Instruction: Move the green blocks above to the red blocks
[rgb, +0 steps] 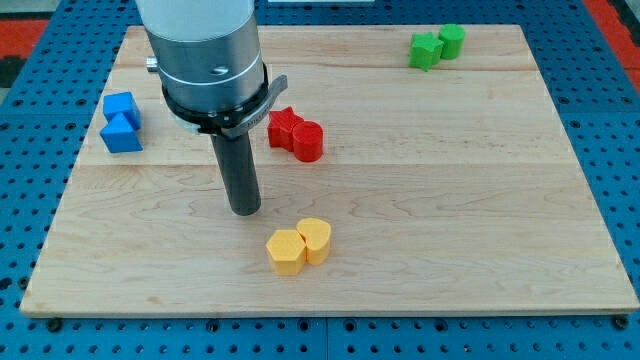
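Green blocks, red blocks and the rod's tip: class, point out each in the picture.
Green blocks (436, 46): camera view, where the pair meets.
Red blocks (296, 134): camera view, middle of the pair.
My tip (245, 210): camera view, rod's lower end.

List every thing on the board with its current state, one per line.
my tip: on the board, touching no block, above-left of the yellow pair.
green blocks: two touching, at the view's top right.
red blocks: two touching, just right of the rod.
blue blocks: two touching, at the view's left edge.
yellow blocks: two touching, near the view's bottom.
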